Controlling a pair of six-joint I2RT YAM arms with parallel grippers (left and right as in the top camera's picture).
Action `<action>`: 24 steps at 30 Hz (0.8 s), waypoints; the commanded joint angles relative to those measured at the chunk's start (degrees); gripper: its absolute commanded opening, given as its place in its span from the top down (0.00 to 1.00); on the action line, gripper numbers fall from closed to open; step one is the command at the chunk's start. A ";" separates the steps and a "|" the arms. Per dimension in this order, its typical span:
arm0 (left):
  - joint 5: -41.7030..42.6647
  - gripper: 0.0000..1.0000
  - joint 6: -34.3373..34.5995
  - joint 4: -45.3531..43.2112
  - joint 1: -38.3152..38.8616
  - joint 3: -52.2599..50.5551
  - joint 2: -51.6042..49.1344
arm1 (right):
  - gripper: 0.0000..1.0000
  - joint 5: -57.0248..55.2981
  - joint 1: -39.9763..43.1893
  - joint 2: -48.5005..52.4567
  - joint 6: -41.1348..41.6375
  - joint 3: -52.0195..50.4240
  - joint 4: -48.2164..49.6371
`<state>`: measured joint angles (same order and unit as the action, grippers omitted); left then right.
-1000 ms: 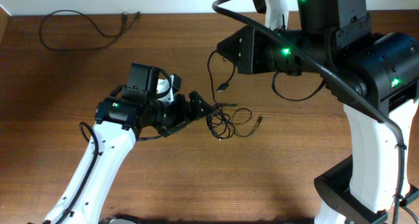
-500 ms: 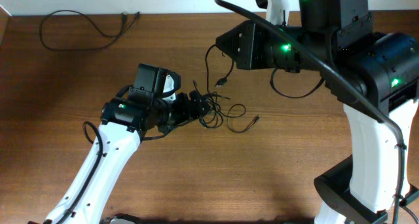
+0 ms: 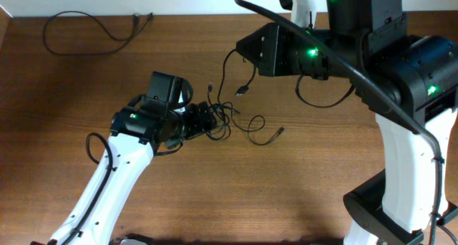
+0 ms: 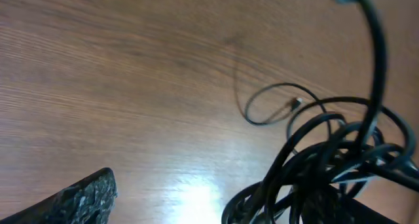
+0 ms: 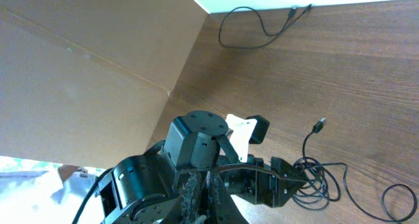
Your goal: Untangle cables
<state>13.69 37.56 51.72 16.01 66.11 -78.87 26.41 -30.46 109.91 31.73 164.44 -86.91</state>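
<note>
While the left gripper (image 3: 208, 121), jaws wide and pinching nothing, rests against the cables (image 3: 232, 120) just nine o'clock of the table's (image 3: 300, 195) centre, the right gripper (image 5: 198, 192) at one o'clock appears closed on one strand, so pulling-apart is in hand and next needs a firm left pinch.

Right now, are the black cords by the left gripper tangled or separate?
Mostly tangled: cables loop over each other in one clump at the left gripper.

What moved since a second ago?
The left gripper drew back leftward, and the tangle of cables slid left with it, bunching tighter. The right gripper barely shifted, one cord still hanging from it. The lone cable at the overhead view's top left stayed put.
</note>
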 commanded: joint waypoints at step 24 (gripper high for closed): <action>5.75 0.14 -12.57 1.03 -14.27 -2.86 -8.44 | 0.83 -4.90 40.17 -13.73 -0.20 0.39 -8.52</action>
<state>8.71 31.99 54.22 1.85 63.72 -86.98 19.09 9.30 94.74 32.51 165.01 -93.19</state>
